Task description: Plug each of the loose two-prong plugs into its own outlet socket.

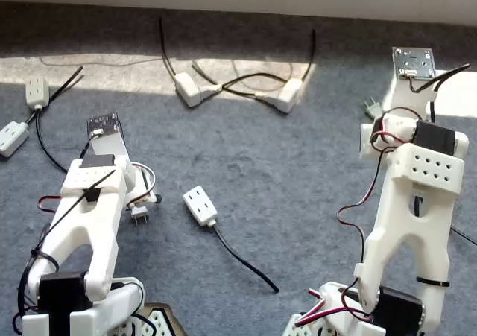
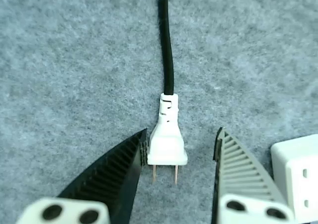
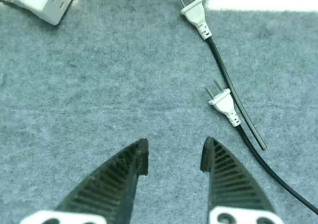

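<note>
A white two-prong plug [image 2: 168, 140] on a black cord lies flat on the grey carpet, prongs toward the camera. My left gripper [image 2: 181, 133] is open and low around it, one finger on each side, the dark finger [image 2: 119, 169] close against the plug body. In the high view this plug [image 1: 139, 215] lies beside the left arm, a short way from a white outlet socket [image 1: 200, 204]. My right gripper [image 3: 175, 143] is open over bare carpet, with two loose white plugs [image 3: 222, 101] [image 3: 195, 10] ahead of it and a white socket [image 3: 49, 0] farther off.
Two more white sockets [image 1: 188, 90] [image 1: 287, 95] with tangled cords lie at the back, and two [image 1: 36, 90] [image 1: 11, 137] at the far left. Another socket's corner [image 2: 298, 179] sits just beside my left gripper. A plug [image 1: 370, 108] lies by the right arm.
</note>
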Motion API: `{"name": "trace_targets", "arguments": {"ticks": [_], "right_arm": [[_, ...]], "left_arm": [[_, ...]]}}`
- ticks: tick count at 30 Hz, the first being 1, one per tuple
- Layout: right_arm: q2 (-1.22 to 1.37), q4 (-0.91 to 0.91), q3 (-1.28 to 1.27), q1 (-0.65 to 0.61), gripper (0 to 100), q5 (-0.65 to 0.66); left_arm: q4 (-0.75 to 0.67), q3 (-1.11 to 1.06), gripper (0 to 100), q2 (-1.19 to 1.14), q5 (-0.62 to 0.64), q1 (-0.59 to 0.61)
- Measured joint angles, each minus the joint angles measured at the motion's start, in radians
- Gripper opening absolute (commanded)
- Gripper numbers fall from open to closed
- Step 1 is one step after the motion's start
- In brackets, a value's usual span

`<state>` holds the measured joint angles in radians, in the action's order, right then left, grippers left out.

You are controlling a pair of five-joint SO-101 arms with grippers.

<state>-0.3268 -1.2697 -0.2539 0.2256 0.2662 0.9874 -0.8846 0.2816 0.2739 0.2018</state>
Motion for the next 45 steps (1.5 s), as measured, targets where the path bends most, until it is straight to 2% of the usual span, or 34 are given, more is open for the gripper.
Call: {"name": "trace_targets", "arguments": {"ticks": [7,10,16,25,32,45], "right_arm": [[0.000,0.000,0.000,-0.003,18.1,0.000],[0.000,0.000,0.000,0.000,18.1,0.000],[0.000,0.000,0.000,-0.008,18.1,0.000],[0.000,0.000,0.000,-0.006,18.1,0.000],[0.000,0.000,0.000,-0.009,18.1,0.000],[0.000,0.000,-0.044,-0.012,18.1,0.000]], "left_arm": [[0.066,0.106,23,0.000,0.000,-0.002],[0.075,0.089,23,0.000,0.000,-0.041],[0.008,0.025,23,0.000,0.003,-0.055],[-0.005,0.002,23,0.000,0.002,-0.055],[-0.002,-0.006,23,0.000,-0.063,0.031],[-0.002,-0.018,22,0.000,-0.081,0.037]]}}
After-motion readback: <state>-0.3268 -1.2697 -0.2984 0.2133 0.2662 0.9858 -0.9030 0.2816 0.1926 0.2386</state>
